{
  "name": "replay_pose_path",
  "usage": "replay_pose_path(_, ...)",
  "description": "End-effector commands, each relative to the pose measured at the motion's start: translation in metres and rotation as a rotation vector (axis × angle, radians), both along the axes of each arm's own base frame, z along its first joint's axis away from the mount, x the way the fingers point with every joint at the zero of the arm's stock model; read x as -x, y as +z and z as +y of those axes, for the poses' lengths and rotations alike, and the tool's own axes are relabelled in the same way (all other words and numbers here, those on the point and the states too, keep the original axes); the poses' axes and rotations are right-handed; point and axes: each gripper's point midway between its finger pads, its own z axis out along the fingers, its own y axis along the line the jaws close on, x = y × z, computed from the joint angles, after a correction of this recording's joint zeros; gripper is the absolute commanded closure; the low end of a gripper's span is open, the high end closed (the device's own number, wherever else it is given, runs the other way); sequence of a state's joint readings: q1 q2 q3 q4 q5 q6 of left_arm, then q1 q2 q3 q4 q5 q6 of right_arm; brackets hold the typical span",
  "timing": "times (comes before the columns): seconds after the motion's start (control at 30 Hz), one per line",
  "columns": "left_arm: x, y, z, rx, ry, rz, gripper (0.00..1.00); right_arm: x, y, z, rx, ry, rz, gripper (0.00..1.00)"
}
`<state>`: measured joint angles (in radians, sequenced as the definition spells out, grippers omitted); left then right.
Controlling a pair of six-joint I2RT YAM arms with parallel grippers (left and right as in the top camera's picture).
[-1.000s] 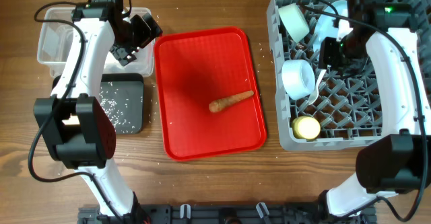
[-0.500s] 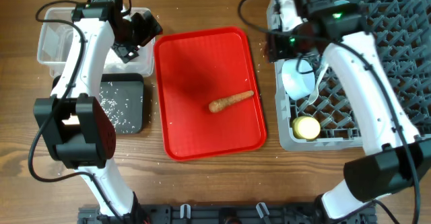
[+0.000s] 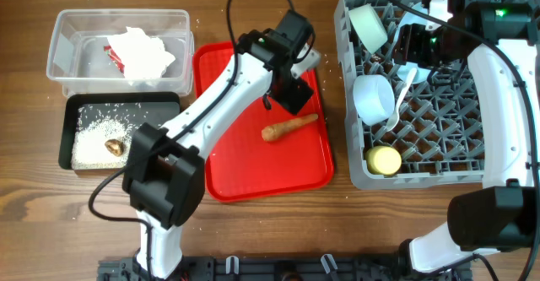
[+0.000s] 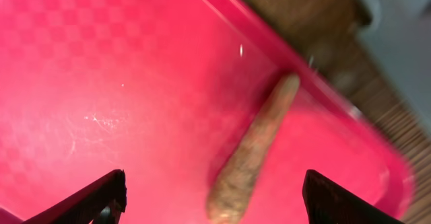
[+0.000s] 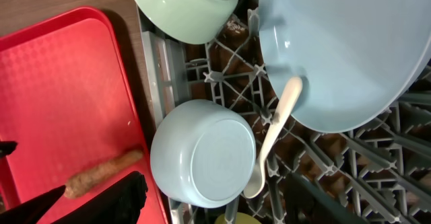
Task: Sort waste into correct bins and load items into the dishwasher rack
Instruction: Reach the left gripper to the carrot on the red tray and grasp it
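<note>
The small orange carrot lies on the red tray. My left gripper hovers just above it, open and empty; in the left wrist view the carrot sits between the open jaws. The clear tub holds the white napkin and the red-and-white wrapper. The black tray holds rice and a brown lump. My right gripper is open over the grey rack, above a pale blue bowl.
The rack also holds a second bowl, the pale blue plate, the white spoon and the yellow cup. Loose rice grains lie on the wood around the tub.
My left arm has swung from the clear tub to above the carrot on the red tray. My right arm has moved back over the rack. The black tray now shows much more rice and the lump.
</note>
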<state>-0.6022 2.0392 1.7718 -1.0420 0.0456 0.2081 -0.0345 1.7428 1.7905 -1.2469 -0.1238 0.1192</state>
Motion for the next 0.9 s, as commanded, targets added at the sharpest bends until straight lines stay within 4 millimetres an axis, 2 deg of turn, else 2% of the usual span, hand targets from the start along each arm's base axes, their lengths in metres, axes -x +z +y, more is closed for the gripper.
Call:
replay_pose_path(0.0,0.008,-0.036,0.015,-0.117,-0.231,0.062,0.18,0.004,0.015,0.002,-0.007,0.013,-0.031,0.31)
replay_pose_path(0.1,0.037,-0.058,0.012,-0.092,-0.371,0.210,0.24,0.005,0.014,0.002,-0.007,0.013,-0.027,0.31)
replay_pose_path(0.17,0.046,-0.067,0.015,-0.105,-0.383,0.260,0.26,0.005,0.014,0.002,-0.006,0.013,-0.027,0.31)
replay_pose_path(0.33,0.063,-0.066,0.004,-0.019,-0.389,0.338,0.25,0.005,0.014,0.002,-0.007,0.013,-0.028,0.30)
replay_pose_path(0.4,0.068,-0.073,0.007,-0.024,-0.387,0.358,0.24,0.005,0.014,0.002,-0.007,0.013,-0.028,0.30)
replay_pose_path(0.47,0.074,-0.081,0.011,-0.033,-0.385,0.380,0.29,0.005,0.014,0.002,-0.007,0.012,-0.028,0.30)
replay_pose_path(0.57,0.075,-0.087,0.012,-0.032,-0.384,0.375,0.40,0.005,0.014,0.002,-0.008,0.012,-0.027,0.30)
replay_pose_path(0.6,0.073,-0.089,0.011,-0.027,-0.386,0.363,0.39,0.005,0.014,0.002,-0.008,0.012,-0.027,0.30)
replay_pose_path(0.63,0.068,-0.091,0.007,-0.017,-0.388,0.340,0.24,0.005,0.014,0.002,-0.008,0.012,-0.025,0.30)
replay_pose_path(0.83,0.062,-0.094,0.003,-0.005,-0.342,0.321,0.23,0.007,0.014,0.002,-0.008,0.012,-0.019,0.30)
replay_pose_path(0.87,0.062,-0.095,0.003,-0.006,-0.342,0.322,0.25,0.007,0.014,0.002,-0.008,0.012,-0.019,0.30)
